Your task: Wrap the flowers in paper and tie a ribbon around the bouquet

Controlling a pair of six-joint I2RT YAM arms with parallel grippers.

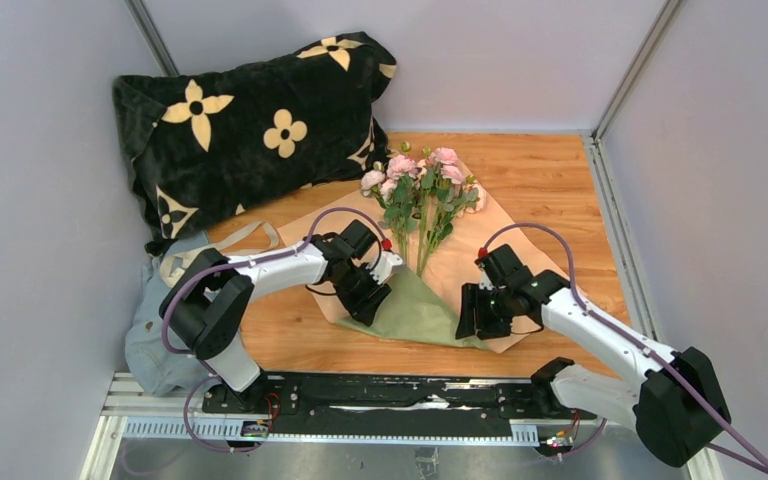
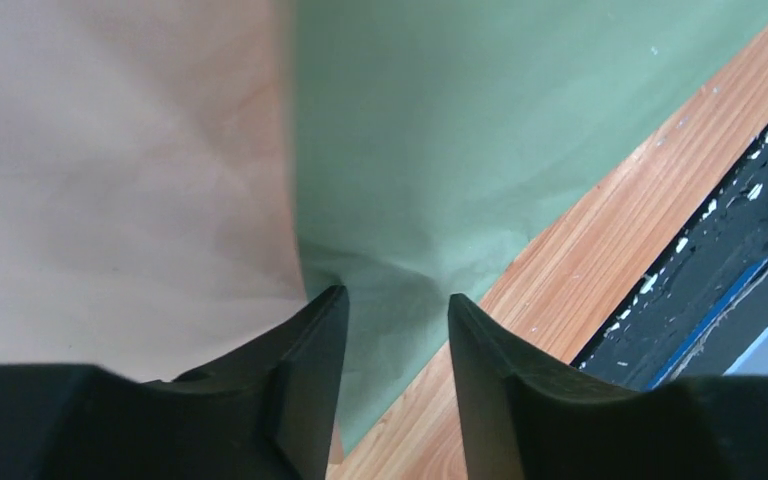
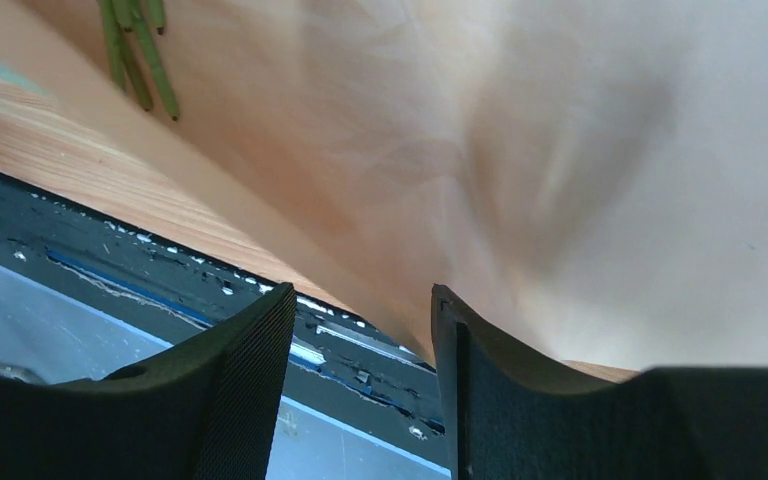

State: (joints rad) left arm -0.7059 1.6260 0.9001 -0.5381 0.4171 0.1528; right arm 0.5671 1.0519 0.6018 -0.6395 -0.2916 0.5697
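Flowers [image 1: 423,188] on paper [image 1: 415,312] between left gripper [image 1: 366,296] and right gripper [image 1: 480,318]

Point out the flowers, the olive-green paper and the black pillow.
flowers [image 1: 425,190]: top external view, leafy middle of the bunch, just under the pink blooms.
olive-green paper [image 2: 480,120]: left wrist view, flat middle of the sheet.
black pillow [image 1: 250,85]: top external view, dark fabric between the tan prints.

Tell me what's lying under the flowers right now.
The flowers lie on the tan sheet, and the olive-green sheet begins near the stem ends. Anything beneath those sheets is covered and cannot be seen.
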